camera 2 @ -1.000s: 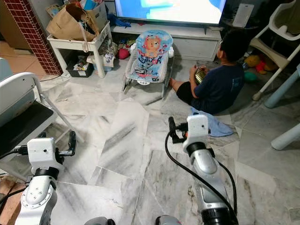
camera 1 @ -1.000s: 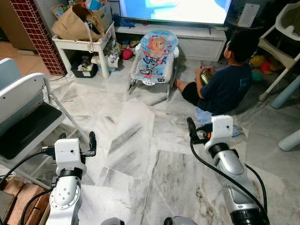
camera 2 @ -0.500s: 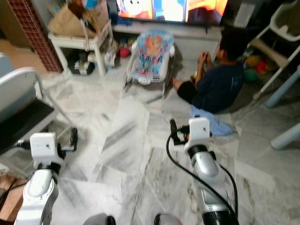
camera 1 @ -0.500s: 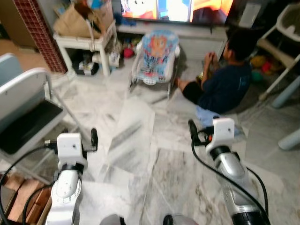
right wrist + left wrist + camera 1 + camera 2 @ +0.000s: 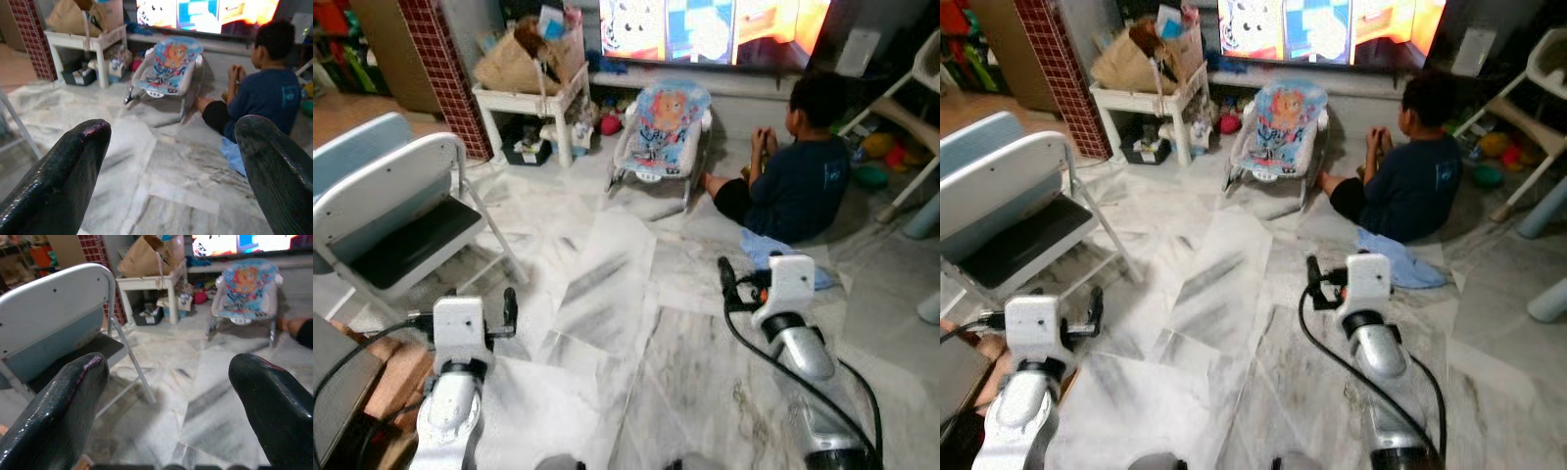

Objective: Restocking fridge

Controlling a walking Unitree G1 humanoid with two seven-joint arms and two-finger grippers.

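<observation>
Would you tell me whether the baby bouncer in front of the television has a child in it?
No, the baby bouncer seat lies bare, while the person sits on the floor beside it.

Left pincer point(image 5: 168, 363), right pincer point(image 5: 173, 127) (both spread)

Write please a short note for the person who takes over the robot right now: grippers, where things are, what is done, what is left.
Left gripper: open, empty, held low near the folding chair.
Right gripper: open, empty, held out over the marble floor.
Ahead: a person sits on the floor facing the TV, a baby bouncer beside them, a white side table with a paper bag.
No fridge or stock in sight.
Done: nothing visible. Left: find the fridge and the goods; pass well clear of the person.
</observation>
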